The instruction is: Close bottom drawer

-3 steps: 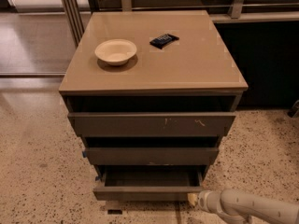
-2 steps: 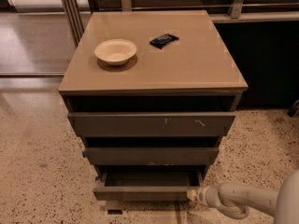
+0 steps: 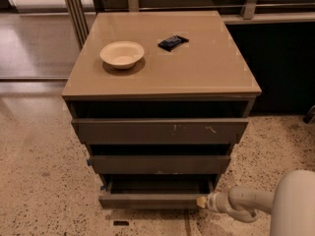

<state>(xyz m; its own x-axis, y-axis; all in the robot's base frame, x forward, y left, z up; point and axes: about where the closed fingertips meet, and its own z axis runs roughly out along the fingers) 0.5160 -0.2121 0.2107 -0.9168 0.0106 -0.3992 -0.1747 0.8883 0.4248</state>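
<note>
Bottom drawer [image 3: 152, 199]: lowest front of cabinet [image 3: 160, 132], standing part-way out, tray interior exposed. Gripper [image 3: 202, 201]: low at cabinet's right foot, tip seemingly touching drawer front's right end, likely set there to push inward; opening not discernible. Bench [image 3: 206, 68] atop cabinet: pale bowl [image 3: 122, 54], dark packet [image 3: 173, 42].
</note>
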